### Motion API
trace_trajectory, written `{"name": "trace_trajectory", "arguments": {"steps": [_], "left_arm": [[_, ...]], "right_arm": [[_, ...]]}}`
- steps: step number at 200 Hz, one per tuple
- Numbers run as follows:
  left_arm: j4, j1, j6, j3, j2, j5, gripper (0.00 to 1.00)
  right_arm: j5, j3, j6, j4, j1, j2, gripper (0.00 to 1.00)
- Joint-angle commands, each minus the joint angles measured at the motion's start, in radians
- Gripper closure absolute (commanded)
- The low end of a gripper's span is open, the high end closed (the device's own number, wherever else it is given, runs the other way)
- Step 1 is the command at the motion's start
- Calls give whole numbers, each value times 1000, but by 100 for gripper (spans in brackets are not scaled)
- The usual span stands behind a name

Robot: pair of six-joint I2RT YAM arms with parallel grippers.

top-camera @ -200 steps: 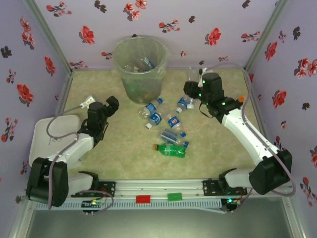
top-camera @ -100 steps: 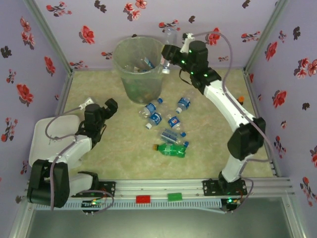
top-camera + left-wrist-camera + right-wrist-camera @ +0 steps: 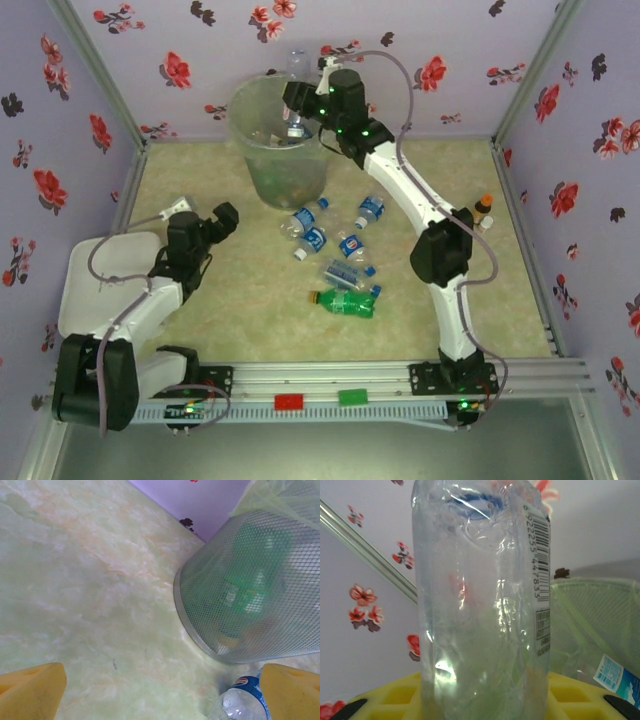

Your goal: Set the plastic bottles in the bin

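Right end effector (image 3: pixel 298 98) clamping upright clear bottle (image 3: pixel 296 62) over bin (image 3: pixel 262 165) mouth, upper centre; left end effector (image 3: pixel 224 216) standing apart

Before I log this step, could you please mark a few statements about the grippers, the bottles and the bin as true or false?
1. The right gripper holds a clear bottle up by the top of the bin. True.
2. The left gripper is shut on a bottle. False: its jaws are open and hold nothing.
3. A green bottle lies on its side on the table. True.
4. The bin has nothing in it. False: bottles already lie inside, visible through its wall.
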Motion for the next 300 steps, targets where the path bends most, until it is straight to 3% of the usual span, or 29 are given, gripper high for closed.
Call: {"name": "trace_trajectory", "arguments": {"steps": [1,25,54,68,114,145,190,227,255,300], "left_arm": [[-24,9,38,-22,-27,6,0],[-34,9,43,-22,-32,7,0],[-34,9,51,-24,-35,18,0],[-22,10,57,-27,-35,31,0],[13,8,70,-18,-23,100,0],[29,-14,95,-1,-16,151,0],[48,-82,102,21,29,142,0],[-7,-186,180,111,116,137,0],[-82,-271,266,215,210,139,0],[-189,-400,364,396,357,137,0]], "right_arm": [[35,73,-32,-74,10,51,60],[37,101,-41,-87,17,80,53],[44,163,-72,-123,22,99,13],[51,196,-90,-148,22,97,1],[55,198,-151,-193,23,19,0],[97,56,-174,-191,24,-105,0],[255,-293,-214,-174,22,-355,0],[520,-660,-187,-113,21,-586,0],[670,-858,-142,-165,15,-717,0],[735,-1117,-72,-215,-27,-859,0]]}}
